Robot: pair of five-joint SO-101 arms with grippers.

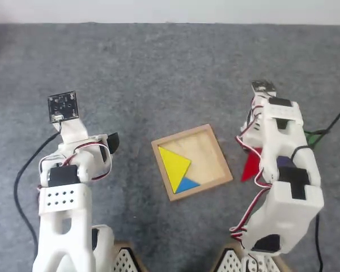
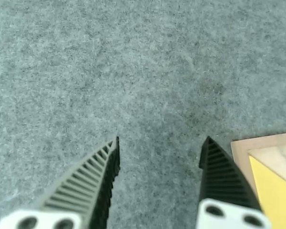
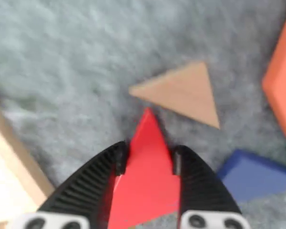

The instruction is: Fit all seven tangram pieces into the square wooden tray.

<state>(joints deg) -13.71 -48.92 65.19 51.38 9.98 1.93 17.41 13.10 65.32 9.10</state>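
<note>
The right arm [image 1: 283,147] bends low beside the tray [image 1: 207,150]. The right gripper [image 3: 150,148] squeezes the red piece [image 3: 145,176] between its jaws, above the mat [image 1: 158,73]. On the tray's other side, the left gripper [image 2: 162,139] hangs wide open, holding nothing.

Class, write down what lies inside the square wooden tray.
Inside the tray lie a yellow triangle and a small blue triangle, touching; the rest is bare wood. The floor under them is covered.
</note>
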